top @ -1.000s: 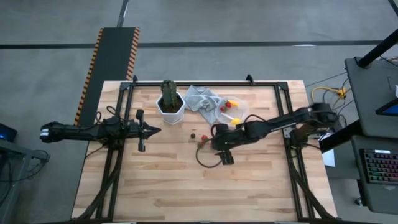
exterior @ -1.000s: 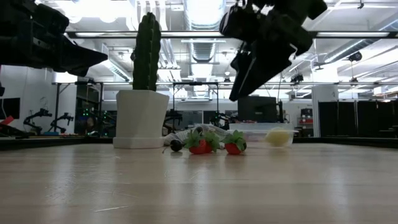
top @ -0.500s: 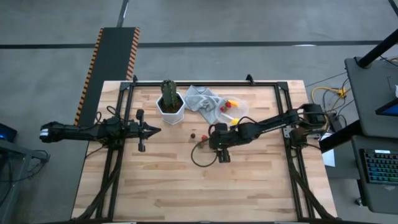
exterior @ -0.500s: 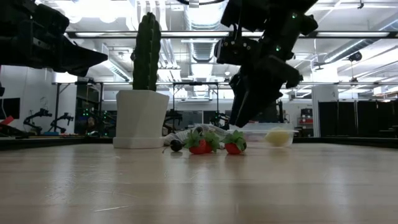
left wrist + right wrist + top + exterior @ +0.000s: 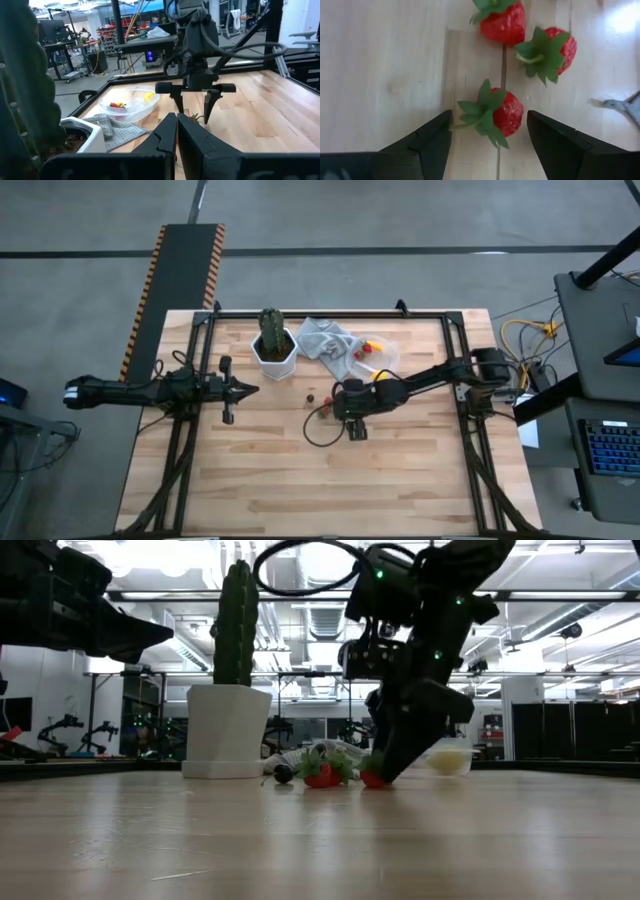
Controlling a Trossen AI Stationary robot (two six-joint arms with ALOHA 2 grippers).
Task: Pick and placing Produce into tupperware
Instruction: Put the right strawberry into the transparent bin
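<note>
Three red strawberries lie together on the wooden table, and the right gripper hangs low over them with its jaws spread wide, one finger on each side of the nearest berry, not touching it. The clear tupperware, already holding a lemon-yellow piece and red pieces, sits near the grey cloth and the cactus pot. The left gripper waits at the table's left, fingers pressed together on nothing; no writing is legible.

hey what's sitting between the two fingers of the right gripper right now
One strawberry, lying on the bare table between the open right gripper's fingers, not yet touched. The right wrist view shows it; two more strawberries lie just beyond.
</note>
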